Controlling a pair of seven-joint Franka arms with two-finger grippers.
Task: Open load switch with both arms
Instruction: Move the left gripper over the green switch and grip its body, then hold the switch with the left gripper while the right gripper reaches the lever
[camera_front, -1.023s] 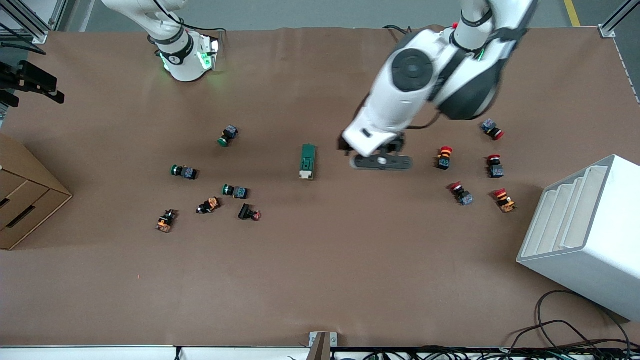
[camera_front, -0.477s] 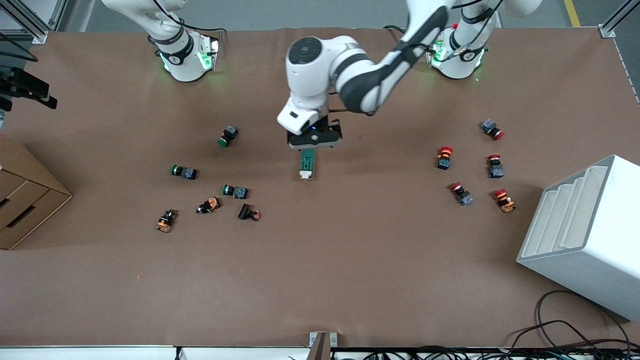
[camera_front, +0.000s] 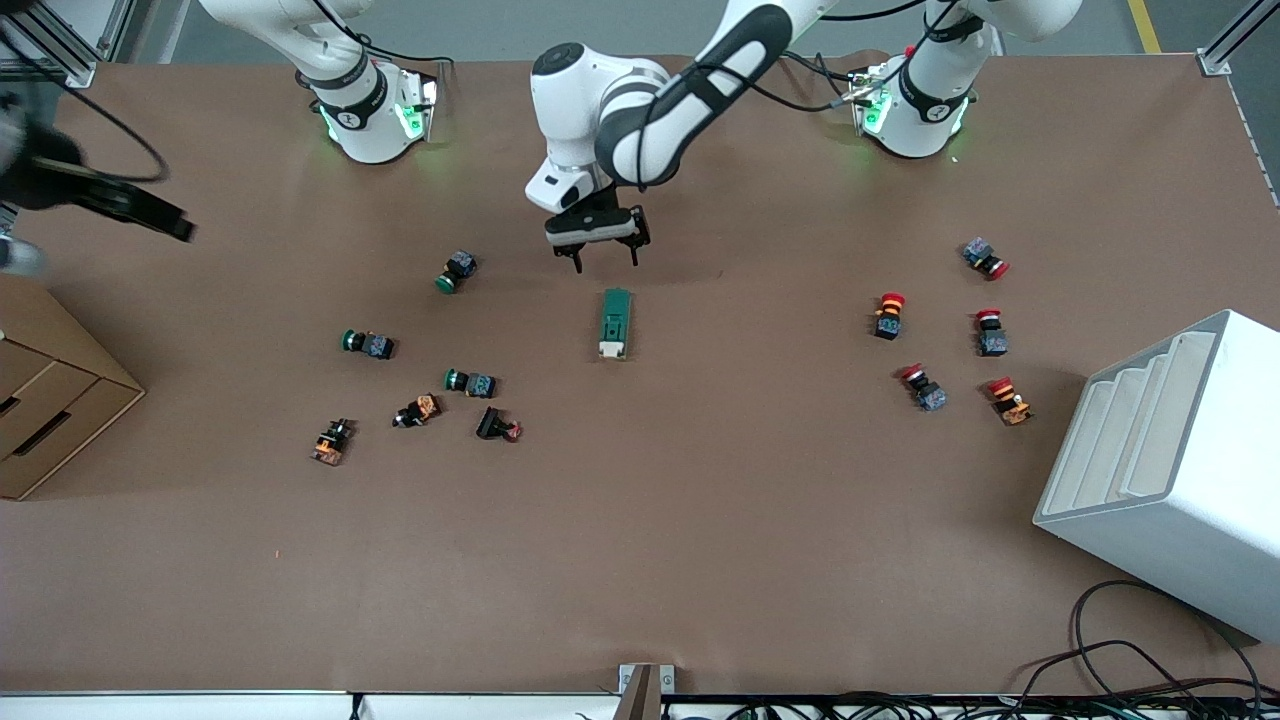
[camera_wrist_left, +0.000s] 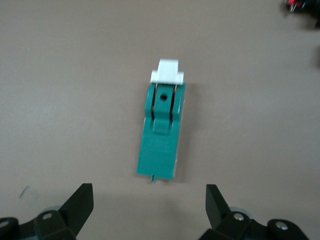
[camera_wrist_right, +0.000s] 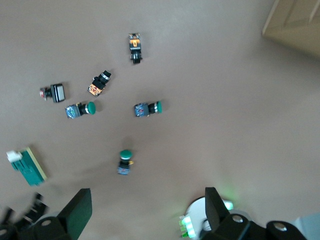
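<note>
We see the load switch (camera_front: 615, 323) just above the middle of the front view, lying flat on the brown table (camera_front: 700, 520), its white end piece (camera_front: 611, 349) pointing down the frame. In the left wrist view it sits in the centre (camera_wrist_left: 161, 131), a green moulded body with a raised lever along its top. We judge it light, rigid plastic that may skid on the smooth surface, so we would pinch the long flat sides of the body with one gripper and leave the lever and white end free for the other.

The left gripper (camera_front: 594, 243) hangs just above the switch in the frame, fingers spread wide and empty. The right gripper (camera_front: 150, 212) is at the upper left edge, blurred; its wrist view shows its fingers (camera_wrist_right: 80, 210) wide apart, holding nothing. Green push buttons (camera_front: 458, 270) scatter at centre left, red ones (camera_front: 888, 314) at centre right.
</note>
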